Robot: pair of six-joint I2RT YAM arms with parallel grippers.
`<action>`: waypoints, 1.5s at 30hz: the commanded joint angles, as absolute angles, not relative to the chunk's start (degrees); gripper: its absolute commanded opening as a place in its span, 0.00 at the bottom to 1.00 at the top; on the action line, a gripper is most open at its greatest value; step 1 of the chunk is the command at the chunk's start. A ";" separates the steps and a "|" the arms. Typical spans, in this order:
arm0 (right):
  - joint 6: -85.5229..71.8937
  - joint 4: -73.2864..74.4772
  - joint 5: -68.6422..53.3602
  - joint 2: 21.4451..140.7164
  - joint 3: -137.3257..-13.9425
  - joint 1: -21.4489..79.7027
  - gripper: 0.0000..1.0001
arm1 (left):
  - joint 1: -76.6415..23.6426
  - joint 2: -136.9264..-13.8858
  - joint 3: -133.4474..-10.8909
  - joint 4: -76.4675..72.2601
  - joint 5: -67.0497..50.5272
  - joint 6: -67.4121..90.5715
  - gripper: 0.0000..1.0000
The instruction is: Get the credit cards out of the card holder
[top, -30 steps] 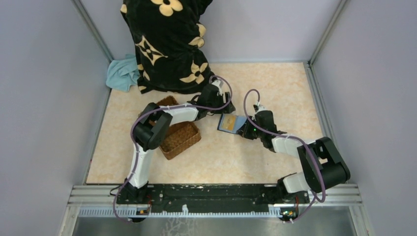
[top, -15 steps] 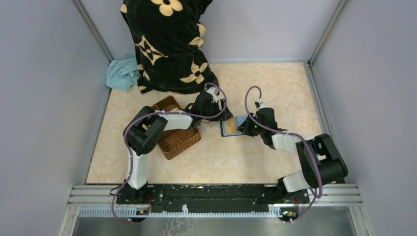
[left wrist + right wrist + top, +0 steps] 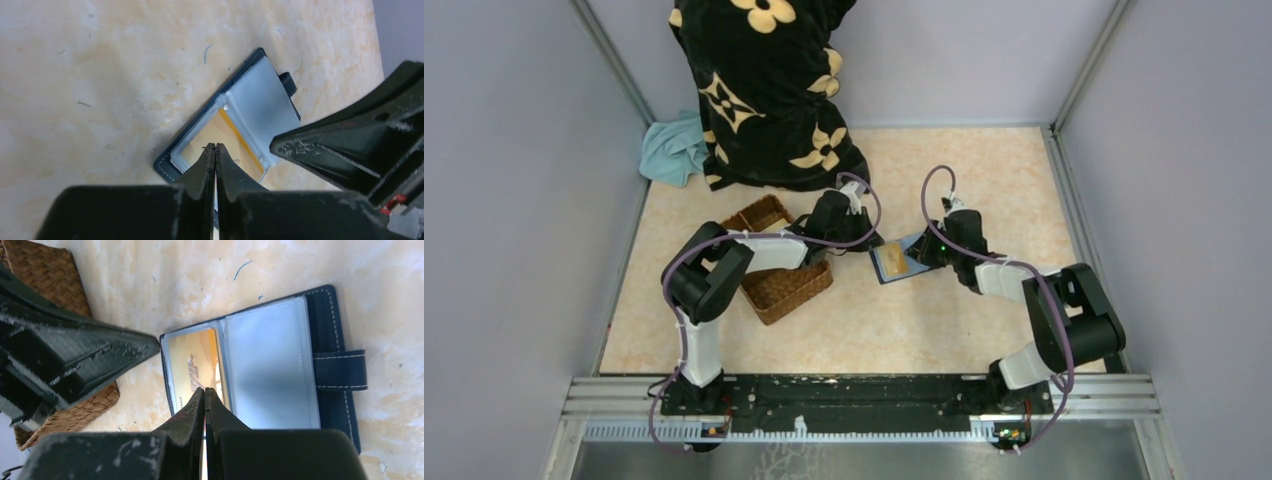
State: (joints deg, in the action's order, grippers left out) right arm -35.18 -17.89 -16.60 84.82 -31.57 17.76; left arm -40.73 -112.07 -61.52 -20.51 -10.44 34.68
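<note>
Both jaws closed above open card holder (image 3: 272,365), basket (image 3: 47,277) nearby.

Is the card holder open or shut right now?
Open. The card holder lies spread flat on the table, pale blue inside facing up, clasp tab sticking out, a yellow card visible in its sleeve.

Card holder (image 3: 270,365): navy, with pale blue sleeves inside, lying open and flat on the table (image 3: 200,280), clasp tab sticking out at one edge. A yellowish-gold credit card (image 3: 192,360) sits in the sleeve farthest from the clasp.
</note>
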 commanded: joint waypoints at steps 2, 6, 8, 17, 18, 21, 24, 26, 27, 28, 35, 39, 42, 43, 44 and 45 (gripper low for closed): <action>-33.97 -20.38 -17.53 85.59 -34.53 16.13 0.00 | -40.87 -110.03 -63.21 -20.57 -18.31 34.55 0.00; -33.73 -20.52 -18.18 86.53 -34.85 15.60 0.00 | -40.87 -109.35 -61.99 -20.31 -21.72 36.45 0.00; -33.69 -20.72 -18.41 86.88 -34.73 15.48 0.00 | -41.12 -108.48 -60.71 -20.37 -23.70 37.20 0.00; -33.60 -21.53 -19.61 87.56 -34.80 15.45 0.00 | -42.28 -107.15 -55.47 -17.76 -23.05 33.09 0.00; -33.58 -21.53 -19.54 87.54 -34.86 15.46 0.00 | -42.28 -107.45 -55.38 -17.72 -22.96 33.10 0.00; -33.40 -21.28 -19.50 87.77 -35.11 15.46 0.00 | -42.28 -108.95 -55.58 -17.30 -21.83 33.13 0.00; -33.20 -21.06 -19.64 87.96 -35.26 15.44 0.00 | -42.28 -110.98 -55.73 -16.73 -18.70 32.48 0.00; -32.80 -20.65 -19.60 88.26 -35.62 15.45 0.00 | -42.19 -112.05 -55.85 -16.43 -17.24 31.85 0.00; -32.56 -20.46 -19.64 88.51 -35.80 15.40 0.00 | -42.19 -112.34 -55.96 -16.37 -16.92 31.91 0.00; -32.33 -20.26 -19.68 88.77 -35.92 15.46 0.00 | -42.17 -112.62 -56.03 -16.35 -16.86 31.82 0.00; -31.05 -19.81 -17.84 91.11 -36.27 15.42 0.31 | -42.10 -114.02 -56.96 -15.91 -17.24 32.00 0.00; -31.03 -20.70 -19.21 93.14 -36.32 15.46 0.33 | -42.01 -114.44 -57.28 -15.61 -17.30 31.82 0.00; -31.83 -22.00 -20.78 93.98 -35.81 15.52 0.32 | -41.86 -114.83 -57.46 -15.47 -17.45 31.86 0.00; -32.05 -22.32 -21.28 94.04 -35.74 15.55 0.31 | -41.86 -115.01 -57.57 -15.42 -17.60 31.98 0.00; -32.32 -22.63 -21.90 93.99 -35.57 15.56 0.29 | -41.84 -115.16 -57.69 -15.39 -17.72 32.06 0.00; -32.51 -23.04 -22.64 93.86 -35.39 15.51 0.28 | -41.84 -115.35 -57.87 -15.38 -17.88 32.08 0.00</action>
State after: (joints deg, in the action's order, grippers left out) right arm -32.21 -20.69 -19.97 92.75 -34.72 15.81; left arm -42.11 -112.20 -57.28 -17.96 -19.57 33.56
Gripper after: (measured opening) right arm 0.299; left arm 0.005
